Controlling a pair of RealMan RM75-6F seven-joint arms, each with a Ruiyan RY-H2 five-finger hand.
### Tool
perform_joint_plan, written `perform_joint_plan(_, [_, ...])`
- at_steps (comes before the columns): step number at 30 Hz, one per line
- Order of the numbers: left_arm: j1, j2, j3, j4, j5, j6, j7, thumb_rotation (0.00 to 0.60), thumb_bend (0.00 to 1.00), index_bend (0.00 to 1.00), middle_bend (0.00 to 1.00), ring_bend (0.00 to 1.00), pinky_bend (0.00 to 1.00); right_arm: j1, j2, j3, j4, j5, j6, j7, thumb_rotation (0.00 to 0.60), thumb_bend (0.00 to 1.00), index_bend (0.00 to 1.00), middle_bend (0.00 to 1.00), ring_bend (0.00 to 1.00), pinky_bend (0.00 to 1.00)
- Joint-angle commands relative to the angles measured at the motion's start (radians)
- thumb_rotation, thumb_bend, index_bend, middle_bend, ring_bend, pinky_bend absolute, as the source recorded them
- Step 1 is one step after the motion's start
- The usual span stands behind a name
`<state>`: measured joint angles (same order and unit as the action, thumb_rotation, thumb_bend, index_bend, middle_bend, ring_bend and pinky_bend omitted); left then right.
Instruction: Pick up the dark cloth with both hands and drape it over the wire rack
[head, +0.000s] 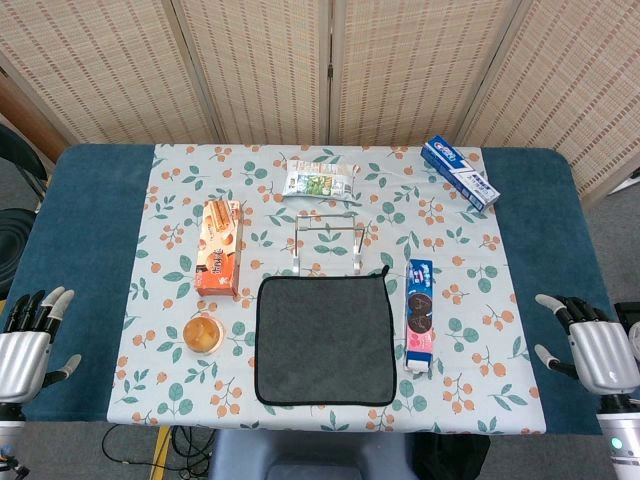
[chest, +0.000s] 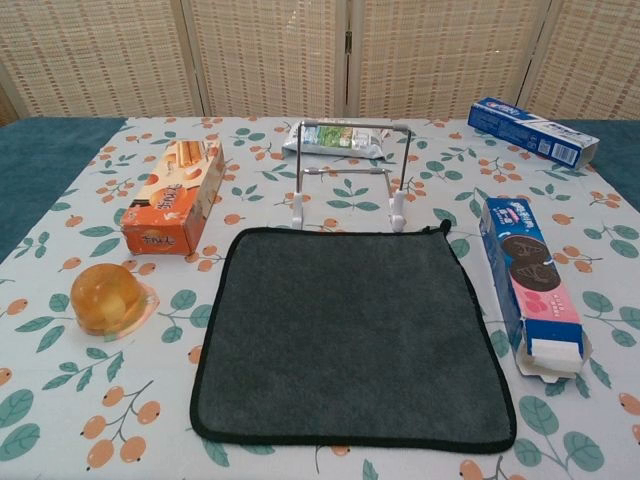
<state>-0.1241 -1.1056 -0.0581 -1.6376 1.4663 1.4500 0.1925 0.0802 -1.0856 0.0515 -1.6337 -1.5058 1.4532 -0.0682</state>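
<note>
The dark cloth (head: 324, 340) lies flat and spread out on the floral tablecloth (head: 470, 370) covering the desk, its far edge just in front of the wire rack (head: 329, 240), which stands upright. Both hands are at the near corners of the desk, well apart from the cloth. The left hand (head: 28, 340) holds nothing, fingers spread and pointing away from the robot. The right hand (head: 592, 345) is likewise empty with fingers apart. An orange snack box (head: 220, 247) and an orange jelly cup (head: 202, 334) sit left of the cloth; a blue cookie box (head: 419, 314) lies just to its right. A toothpaste box (head: 459, 171) lies at the far right.
</note>
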Motion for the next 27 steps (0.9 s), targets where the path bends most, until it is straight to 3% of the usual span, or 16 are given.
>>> perform_joint_plan(1, [-0.001,-0.004,-0.001,0.002,0.0,0.002,0.0,0.6,0.2,0.05,0.0,0.0,0.02,0.0,0.001,0.0,0.0,-0.001,0.001,0.0,0.6,0.18,0.23,0.28,0.22,0.36])
perform_joint_plan(18, [-0.016,0.003,0.004,0.014,0.028,-0.003,-0.027,0.6,0.2,0.07,0.0,0.01,0.03,0.0,0.006,0.001,0.0,-0.023,0.02,0.011,0.6,0.18,0.23,0.28,0.22,0.36])
perform_joint_plan(27, [-0.044,0.019,0.017,0.048,0.109,-0.006,-0.078,0.6,0.2,0.14,0.08,0.15,0.25,0.01,0.02,0.005,-0.016,-0.051,0.031,0.007,0.6,0.18,0.23,0.28,0.22,0.36])
